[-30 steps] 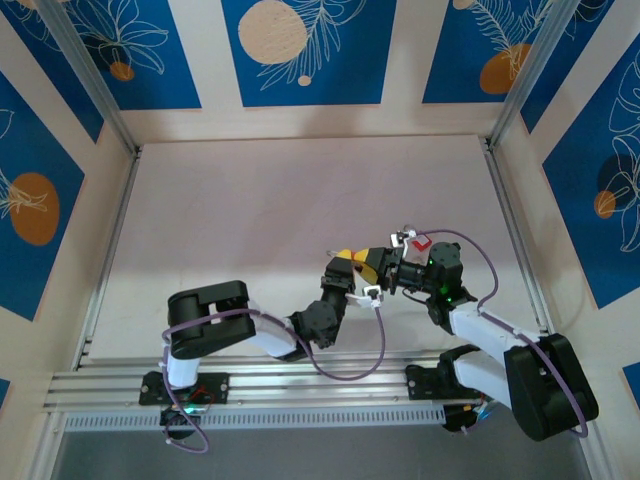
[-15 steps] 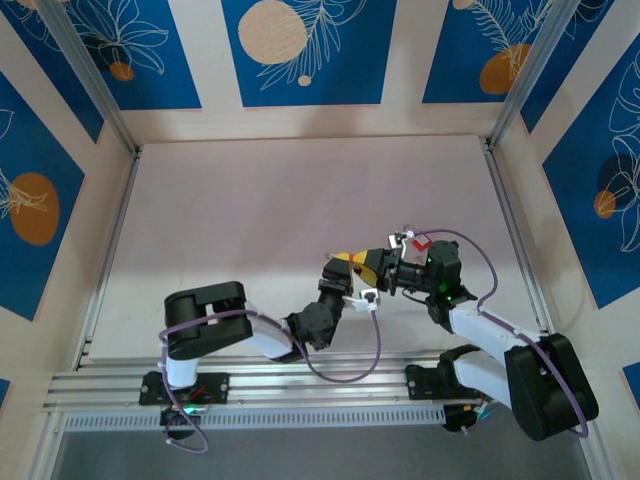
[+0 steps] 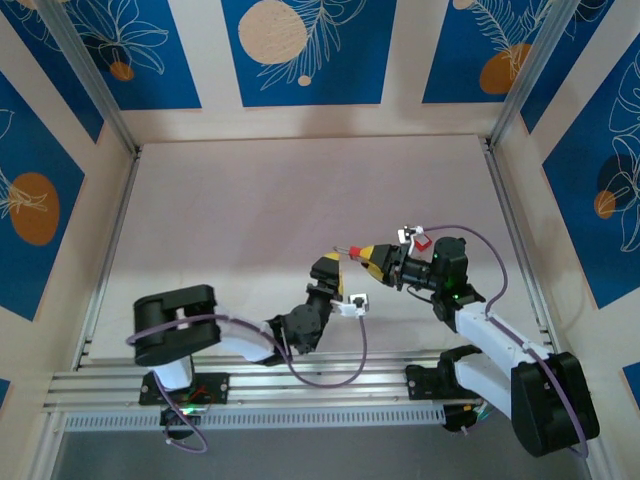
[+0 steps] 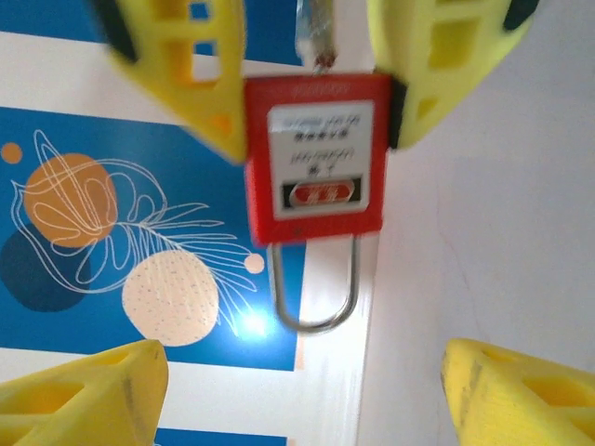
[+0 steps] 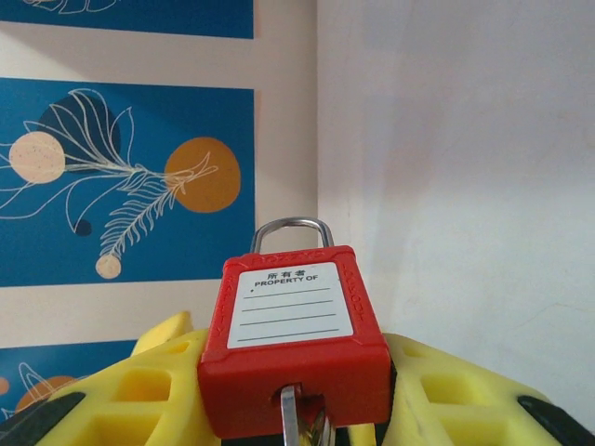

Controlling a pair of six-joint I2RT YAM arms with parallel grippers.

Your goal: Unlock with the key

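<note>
Right gripper [image 5: 297, 386] clamped on lock [image 5: 296, 325], key [image 5: 299, 418] in its base, between fingers [image 5: 446, 400]. Left gripper [image 4: 297, 362] wide, empty, facing shackle [image 4: 314, 288]. Risk: reaching key fouls right fingers (little room), lock twists loose.

Worktop: pale beige, matte flat worktop [image 3: 250, 220], boxed in by walls on three sides.
Walls: cream panels carrying blue rectangular prints [image 3: 300, 50] with white leaf line-drawings and orange and peach discs.
Frame: silver aluminium posts [image 3: 85, 75] at the far corners; ribbed aluminium rails [image 3: 300, 385] along the near edge.
</note>
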